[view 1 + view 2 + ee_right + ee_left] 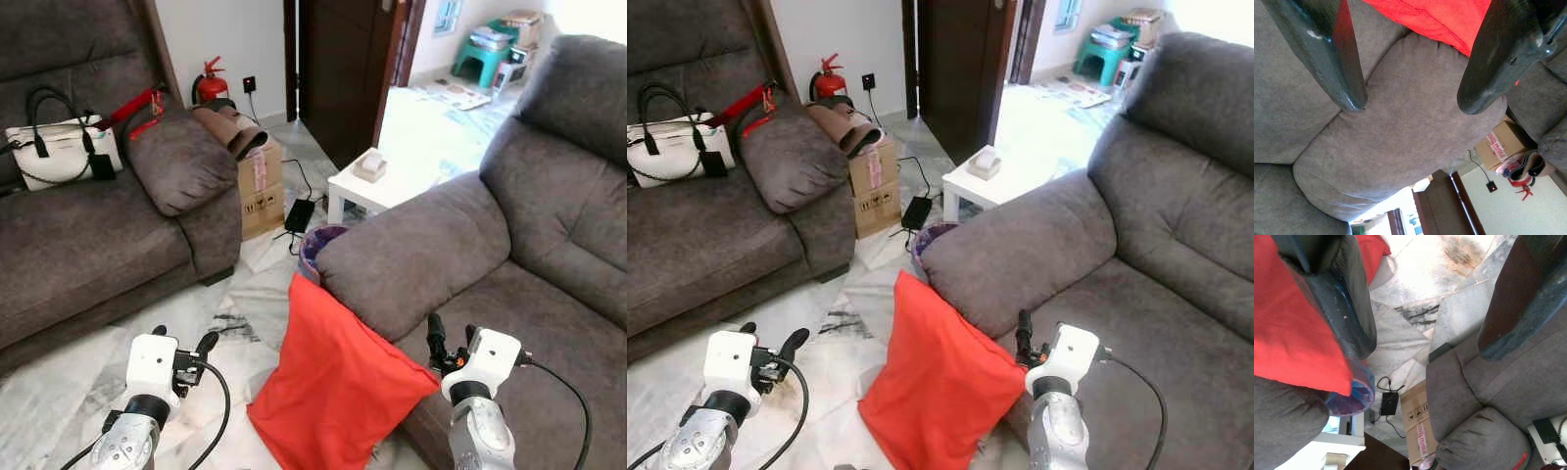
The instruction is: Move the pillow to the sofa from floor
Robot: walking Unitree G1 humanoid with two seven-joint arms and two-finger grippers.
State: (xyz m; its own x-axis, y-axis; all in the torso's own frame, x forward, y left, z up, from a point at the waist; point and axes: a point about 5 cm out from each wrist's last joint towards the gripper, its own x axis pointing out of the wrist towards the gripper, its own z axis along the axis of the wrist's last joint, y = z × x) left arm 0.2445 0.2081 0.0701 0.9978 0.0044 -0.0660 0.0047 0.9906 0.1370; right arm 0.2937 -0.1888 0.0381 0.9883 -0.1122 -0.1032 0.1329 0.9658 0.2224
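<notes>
The red pillow [333, 387] is propped on the floor against the sofa [431, 255] armrest. Both the left gripper [183, 345] and right gripper [451, 339] are held wide, flanking the pillow, empty.

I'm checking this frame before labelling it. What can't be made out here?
- Red pillow: its bottom corner is cut off by the lower edge of the left eye view.
- Purple bin: mostly hidden behind the sofa armrest and pillow.
- Item on the white side table: too small to identify.
- White handbag: contents hidden.
</notes>
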